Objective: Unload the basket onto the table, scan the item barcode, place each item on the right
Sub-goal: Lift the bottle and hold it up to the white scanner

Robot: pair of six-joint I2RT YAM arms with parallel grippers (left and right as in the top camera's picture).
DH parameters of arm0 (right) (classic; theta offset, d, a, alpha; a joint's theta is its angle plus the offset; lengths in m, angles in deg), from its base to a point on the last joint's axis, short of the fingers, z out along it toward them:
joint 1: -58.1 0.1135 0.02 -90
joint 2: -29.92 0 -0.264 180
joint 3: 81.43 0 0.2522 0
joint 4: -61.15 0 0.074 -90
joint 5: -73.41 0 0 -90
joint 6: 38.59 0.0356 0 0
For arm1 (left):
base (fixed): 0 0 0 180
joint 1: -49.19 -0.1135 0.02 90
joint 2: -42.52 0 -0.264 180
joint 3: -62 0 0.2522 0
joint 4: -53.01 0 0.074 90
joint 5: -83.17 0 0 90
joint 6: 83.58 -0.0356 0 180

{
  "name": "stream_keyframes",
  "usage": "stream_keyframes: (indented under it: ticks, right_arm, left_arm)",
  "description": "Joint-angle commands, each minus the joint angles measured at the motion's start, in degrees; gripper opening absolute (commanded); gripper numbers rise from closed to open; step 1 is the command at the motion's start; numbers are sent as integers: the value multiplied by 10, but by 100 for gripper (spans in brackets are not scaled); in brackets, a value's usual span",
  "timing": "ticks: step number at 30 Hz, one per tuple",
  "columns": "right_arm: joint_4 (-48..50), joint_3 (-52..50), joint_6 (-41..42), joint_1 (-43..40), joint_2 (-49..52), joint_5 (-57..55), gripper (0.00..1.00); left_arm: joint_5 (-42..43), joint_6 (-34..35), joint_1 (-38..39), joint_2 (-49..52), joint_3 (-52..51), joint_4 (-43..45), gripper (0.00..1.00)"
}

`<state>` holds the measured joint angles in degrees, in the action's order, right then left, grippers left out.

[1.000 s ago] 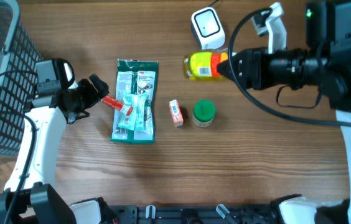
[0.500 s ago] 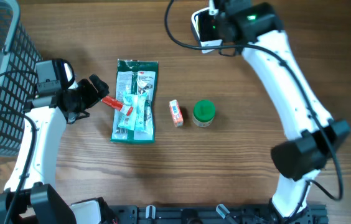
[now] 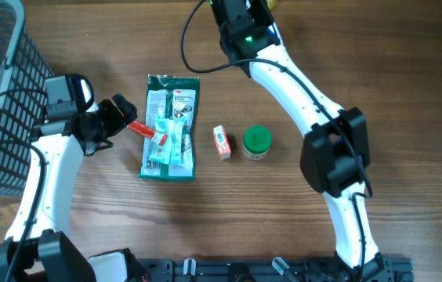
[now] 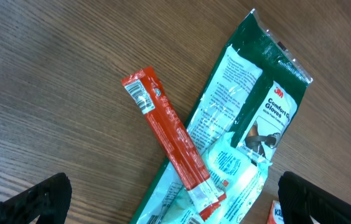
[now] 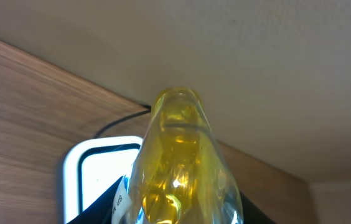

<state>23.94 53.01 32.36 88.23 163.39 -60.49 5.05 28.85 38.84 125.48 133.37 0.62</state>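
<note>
**Bottle held aloft in the right gripper, scanner just under it**

We see the bottle, yellow and clear, reaching straight out from the right gripper. Its long axis runs away from the wrist toward the far edge of the bench. The gripper is closed partway around the bottle's body and has hold of it. The scanner sits on the bench below, to the left in the wrist view and partly hidden by the bottle. We judge the next move depends on turning the label's printed side toward that window. The left gripper is spread wide and holds nothing, well apart over a red packet and a glove pack.
</note>
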Motion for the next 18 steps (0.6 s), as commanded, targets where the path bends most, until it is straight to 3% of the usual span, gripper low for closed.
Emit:
stream_keyframes:
  ticks: [1,8,18]
  right_arm:
    - [30,8,-81,-5,31,-97,4]
    - [15,7,-76,-4,42,-68,4]
    - [-72,7,28,-4,42,-7,5]
  left_arm:
    - [3,5,0,-3,6,0,100]
    - [3,5,0,-3,6,0,100]
    - [3,5,0,-3,6,0,100]
